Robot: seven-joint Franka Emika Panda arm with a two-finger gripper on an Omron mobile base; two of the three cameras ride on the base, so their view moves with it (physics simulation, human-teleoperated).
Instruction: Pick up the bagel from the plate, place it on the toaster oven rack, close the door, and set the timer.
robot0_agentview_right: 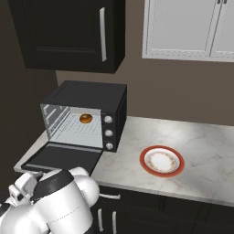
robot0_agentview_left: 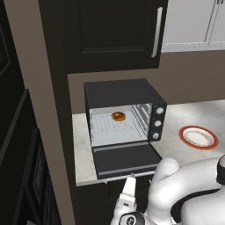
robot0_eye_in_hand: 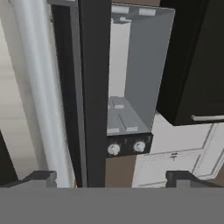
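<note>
The golden-brown bagel (robot0_agentview_left: 117, 116) (robot0_agentview_right: 86, 119) lies on the silver toaster oven rack (robot0_agentview_left: 110, 128) (robot0_agentview_right: 77, 127) inside the black oven. Its door (robot0_agentview_left: 127, 160) (robot0_agentview_right: 61, 157) is folded down flat over the counter edge. The red-rimmed white plate (robot0_agentview_left: 181, 135) (robot0_agentview_right: 143, 161) sits bare on the counter to the right. My gripper (robot0_agentview_left: 131, 178) (robot0_eye_in_hand: 111, 179) is low in front of the door's front edge, open, holding nothing. In the rolled hand view, the door panel (robot0_eye_in_hand: 94, 87) and its silver bar handle (robot0_eye_in_hand: 37, 87) run between the two fingertips (robot0_eye_in_hand: 41, 177).
Three knobs (robot0_agentview_left: 157, 123) (robot0_agentview_right: 108, 132) line the oven's right side. A dark wall cabinet (robot0_agentview_left: 114, 30) hangs above the oven, with white cabinets (robot0_agentview_right: 183, 27) to the right. A tall dark unit (robot0_agentview_left: 22, 132) stands left. Marble counter (robot0_agentview_right: 205, 151) stretches right of the plate.
</note>
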